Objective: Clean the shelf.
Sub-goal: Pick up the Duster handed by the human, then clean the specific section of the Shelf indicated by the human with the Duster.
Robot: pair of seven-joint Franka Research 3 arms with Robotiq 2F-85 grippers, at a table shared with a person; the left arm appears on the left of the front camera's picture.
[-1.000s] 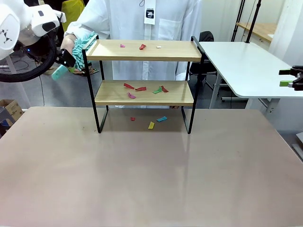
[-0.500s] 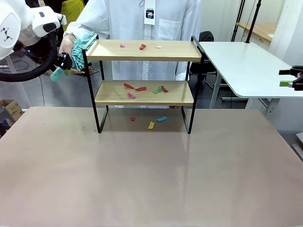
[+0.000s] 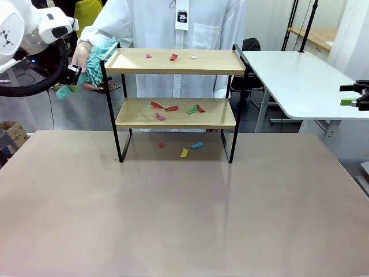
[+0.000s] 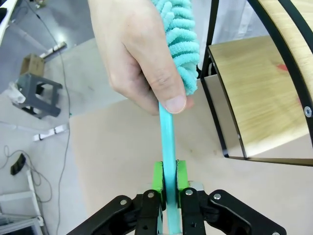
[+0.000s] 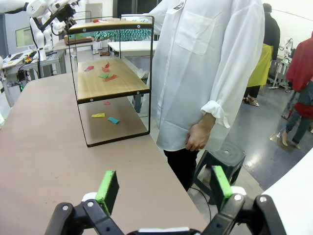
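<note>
Front view: shelf (image 3: 219, 61) on pinkish-brown table (image 3: 184, 219)

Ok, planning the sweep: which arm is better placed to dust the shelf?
Left. The left gripper has jaws shut on the duster beside the shelf's left end; a person's hand holds it too. The right gripper is open, far off.

White, rounded left arm (image 3: 17, 29) with a looping black cable (image 3: 57, 60). Left end effector (image 4: 168, 176) and right end effector (image 5: 164, 186): black, green pads, silver screws. The person's white long-sleeved coat (image 3: 167, 26) carries a badge (image 3: 183, 18).
</note>
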